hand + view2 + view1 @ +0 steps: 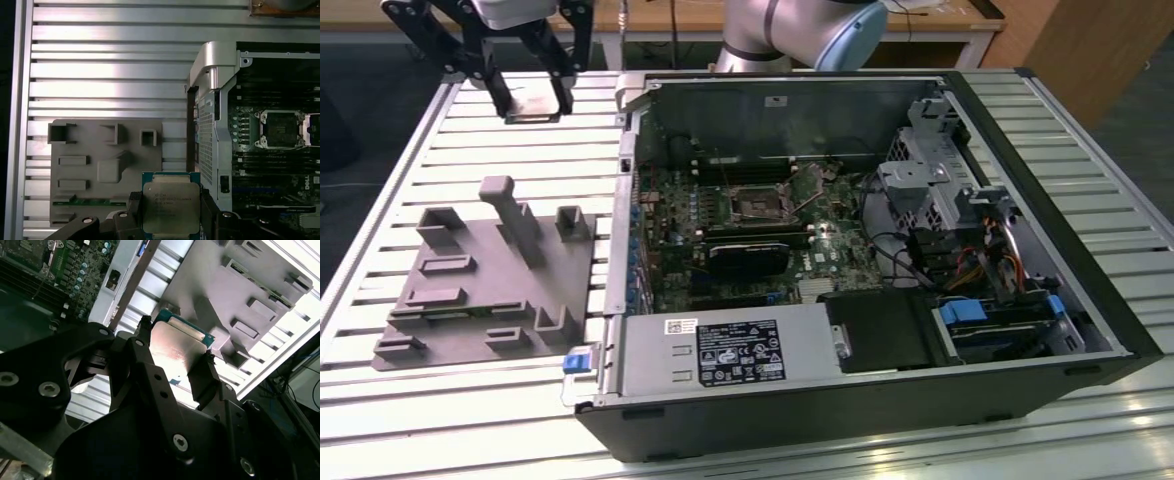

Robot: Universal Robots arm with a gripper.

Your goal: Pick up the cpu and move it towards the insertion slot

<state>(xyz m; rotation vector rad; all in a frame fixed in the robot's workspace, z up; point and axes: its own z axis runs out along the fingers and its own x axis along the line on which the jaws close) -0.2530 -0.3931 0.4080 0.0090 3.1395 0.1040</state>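
Cpu (170, 208) between pincer (170, 212) fingers (210, 212)

A: Support surface?
B: Slatted metal table (440, 400). Grey plastic fixture (487, 290) lies flat on it, below the gripper (531, 100).
A: Anything else on it?
B: Open computer case (881, 400), beside the fixture, further from the gripper.

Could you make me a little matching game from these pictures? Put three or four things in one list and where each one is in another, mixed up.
Things:
1. cpu
2. insertion slot
3. grey plastic fixture
4. gripper

Places or states:
A. on the slatted table, outside the computer case
B. shut on the chip, above the table
C. on the motherboard inside the open case
D. held between two black fingers

Pairs: 1-D, 2-C, 3-A, 4-B
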